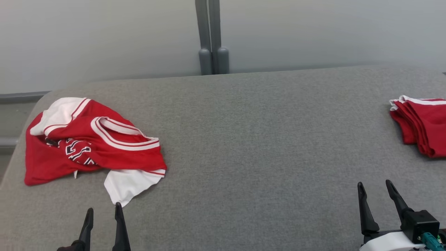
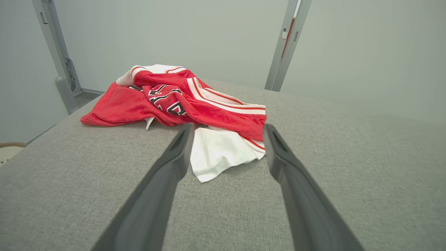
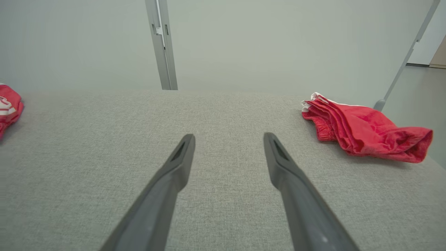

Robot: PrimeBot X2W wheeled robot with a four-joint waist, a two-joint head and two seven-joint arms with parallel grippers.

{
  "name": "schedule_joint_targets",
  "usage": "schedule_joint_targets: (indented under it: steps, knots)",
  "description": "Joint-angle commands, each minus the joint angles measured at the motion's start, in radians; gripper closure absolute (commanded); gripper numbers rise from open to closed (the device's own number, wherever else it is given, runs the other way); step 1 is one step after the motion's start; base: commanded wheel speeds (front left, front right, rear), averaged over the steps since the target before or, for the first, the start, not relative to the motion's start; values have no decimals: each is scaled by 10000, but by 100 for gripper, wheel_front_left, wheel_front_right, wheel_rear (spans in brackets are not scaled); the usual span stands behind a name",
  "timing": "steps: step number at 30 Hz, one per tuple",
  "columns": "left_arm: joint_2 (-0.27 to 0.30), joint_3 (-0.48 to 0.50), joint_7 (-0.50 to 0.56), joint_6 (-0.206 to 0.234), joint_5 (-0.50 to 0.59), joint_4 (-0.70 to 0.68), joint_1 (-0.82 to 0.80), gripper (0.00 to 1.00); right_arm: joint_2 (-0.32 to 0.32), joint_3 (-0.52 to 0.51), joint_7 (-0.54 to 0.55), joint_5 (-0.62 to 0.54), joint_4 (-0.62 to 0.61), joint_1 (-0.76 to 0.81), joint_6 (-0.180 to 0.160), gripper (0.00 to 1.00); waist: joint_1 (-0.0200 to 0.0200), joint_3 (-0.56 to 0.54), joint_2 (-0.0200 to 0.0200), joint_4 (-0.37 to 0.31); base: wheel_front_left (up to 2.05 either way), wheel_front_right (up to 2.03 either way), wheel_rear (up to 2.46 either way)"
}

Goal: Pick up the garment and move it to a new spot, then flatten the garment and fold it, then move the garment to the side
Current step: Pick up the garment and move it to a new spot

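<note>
Head view: the crumpled red-and-white jersey (image 1: 94, 146) lies at the grey counter's (image 1: 261, 139) left end, just beyond the left gripper (image 1: 104, 206); the right gripper (image 1: 374, 182) sits near a folded red garment (image 1: 421, 125) — both jaws spread, empty. Left wrist view: pinching only the white corner (image 2: 219, 157) could drag the heap tangled. Right wrist view: its jaws point left of the folded garment
</note>
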Motion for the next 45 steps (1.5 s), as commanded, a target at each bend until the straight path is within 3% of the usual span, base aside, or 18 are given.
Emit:
schedule_joint_targets:
  steps: [1,9,17,26,32,39,45]
  knots:
    - [24,32,-2,-18,167,-5,-84,0,30,5,-26,20,-64,95,-11,0,0,22,0,724,0,0,0]
    - [23,319,-4,22,119,-4,318,0,-114,312,-26,-6,-16,22,-13,0,0,0,0,2757,0,0,0]
    - [23,640,-2,80,26,-227,688,0,-132,509,-26,35,98,30,-11,0,0,-174,0,3304,0,0,0]
    - [14,-42,2,-281,-108,88,-450,0,-267,651,-27,117,25,-287,-11,0,0,496,0,2679,0,0,0]
    - [66,-667,1284,-363,-191,1224,-3364,0,-709,813,-27,136,-202,-855,-11,0,0,1976,0,2254,0,0,0]
    - [400,-495,3207,-507,-732,3528,-6651,0,-1136,1854,-27,118,-241,-2159,-11,0,0,3812,0,1233,0,0,0]
    - [887,-225,3522,-567,-893,5514,-8197,0,-1115,2381,-27,273,-212,-2862,-13,0,0,4623,0,493,0,0,0]
